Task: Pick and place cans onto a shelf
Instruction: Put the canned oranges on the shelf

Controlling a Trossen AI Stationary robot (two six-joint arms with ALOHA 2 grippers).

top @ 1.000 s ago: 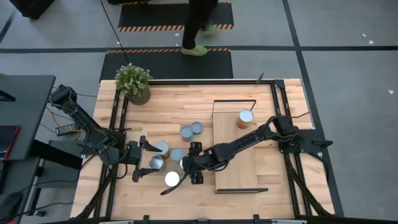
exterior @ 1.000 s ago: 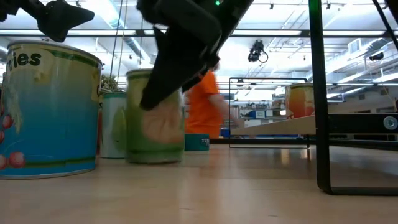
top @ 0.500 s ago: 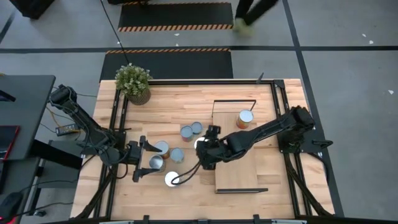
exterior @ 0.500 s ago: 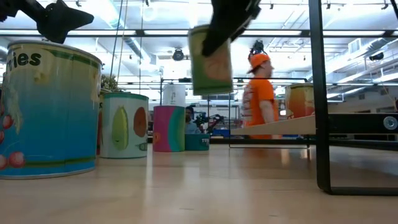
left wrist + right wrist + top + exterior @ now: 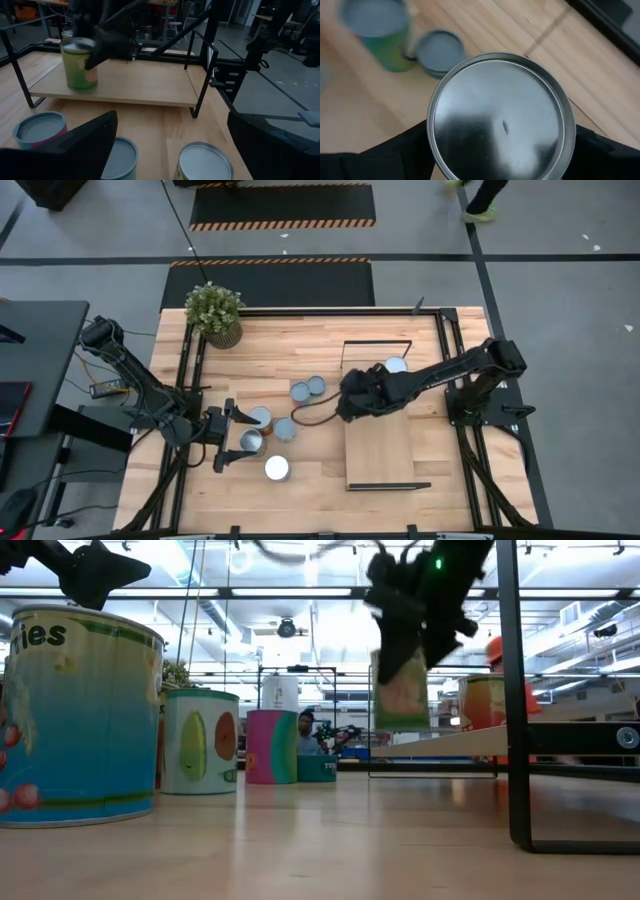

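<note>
A green can (image 5: 402, 690) hangs in the right gripper (image 5: 352, 395), its fingers closed on the sides, at the shelf's (image 5: 380, 450) left edge just right of frame centre in the high view. The left gripper (image 5: 232, 437) waits lower left with fingers spread and empty, beside the cans on the table (image 5: 270, 340).

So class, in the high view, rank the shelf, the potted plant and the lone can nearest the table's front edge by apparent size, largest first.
1. shelf
2. potted plant
3. lone can
</note>
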